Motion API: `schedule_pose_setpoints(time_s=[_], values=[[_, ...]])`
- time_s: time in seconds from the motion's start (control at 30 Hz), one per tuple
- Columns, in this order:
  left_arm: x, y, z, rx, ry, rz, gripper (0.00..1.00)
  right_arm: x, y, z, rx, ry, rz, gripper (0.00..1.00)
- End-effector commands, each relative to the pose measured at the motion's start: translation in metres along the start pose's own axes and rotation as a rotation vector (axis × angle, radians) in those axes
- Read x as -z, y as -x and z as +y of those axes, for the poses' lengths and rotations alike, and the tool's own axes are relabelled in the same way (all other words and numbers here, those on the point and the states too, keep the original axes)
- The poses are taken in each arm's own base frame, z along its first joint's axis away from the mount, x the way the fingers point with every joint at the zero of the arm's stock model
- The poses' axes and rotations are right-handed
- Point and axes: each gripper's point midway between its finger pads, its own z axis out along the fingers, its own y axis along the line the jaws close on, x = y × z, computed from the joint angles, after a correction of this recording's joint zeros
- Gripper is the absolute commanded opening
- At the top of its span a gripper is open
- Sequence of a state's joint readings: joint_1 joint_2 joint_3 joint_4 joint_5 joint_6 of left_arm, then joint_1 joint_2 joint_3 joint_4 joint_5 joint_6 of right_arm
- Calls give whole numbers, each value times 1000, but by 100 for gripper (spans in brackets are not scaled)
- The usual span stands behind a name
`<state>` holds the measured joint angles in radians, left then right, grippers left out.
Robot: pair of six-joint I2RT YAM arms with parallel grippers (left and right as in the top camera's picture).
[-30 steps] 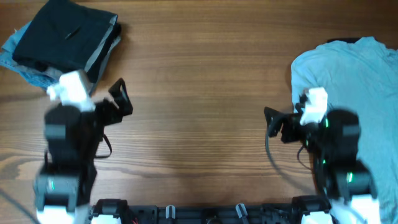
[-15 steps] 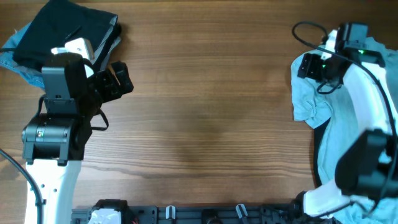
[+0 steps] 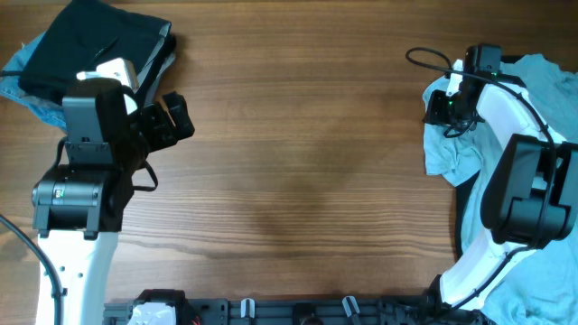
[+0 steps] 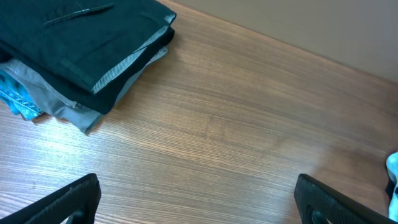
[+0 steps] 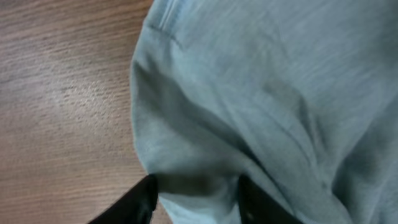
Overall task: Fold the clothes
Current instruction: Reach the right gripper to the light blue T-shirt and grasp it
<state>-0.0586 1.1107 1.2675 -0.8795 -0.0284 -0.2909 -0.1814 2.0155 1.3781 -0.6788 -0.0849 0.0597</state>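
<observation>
A pale blue-grey T-shirt (image 3: 533, 90) lies crumpled at the table's right edge. In the right wrist view the T-shirt (image 5: 261, 93) fills most of the frame. My right gripper (image 3: 442, 108) sits at the shirt's left edge, and in its own view the right gripper (image 5: 196, 199) has its two black fingers pressed on either side of a bunched fold of the cloth. My left gripper (image 3: 172, 122) hovers over bare wood at the left. Seen from the left wrist, that gripper (image 4: 202, 205) is wide open with nothing between its fingers.
A stack of folded clothes (image 3: 90, 54), dark on top with grey and blue beneath, sits in the far left corner; the stack (image 4: 74, 43) also shows in the left wrist view. More pale cloth (image 3: 533, 289) hangs at the near right edge.
My right arm has reached away from the front edge to the shirt's left edge, and its jaws have narrowed onto a fold. The left arm shifted slightly and stayed open.
</observation>
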Motion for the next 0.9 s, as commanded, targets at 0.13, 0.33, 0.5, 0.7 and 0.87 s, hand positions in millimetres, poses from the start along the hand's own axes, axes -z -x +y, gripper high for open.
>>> schedule_pose_setpoints(time_s=[0.13, 0.33, 0.5, 0.7, 0.87], values=[[-2, -2, 0, 6, 2, 27, 100, -11, -4, -10, -56, -48, 24, 4], [-2, -3, 0, 6, 4, 31, 100, 58, 27, -35, -11, 16, -156, 4], [-2, -3, 0, 6, 4, 31, 100, 68, 22, -41, 53, 15, -149, 5], [-2, -5, 1, 6, 6, 37, 100, 68, 17, -34, 52, 53, -129, 4], [-2, -5, 1, 6, 6, 37, 100, 62, 0, -37, -109, 41, -56, 4]])
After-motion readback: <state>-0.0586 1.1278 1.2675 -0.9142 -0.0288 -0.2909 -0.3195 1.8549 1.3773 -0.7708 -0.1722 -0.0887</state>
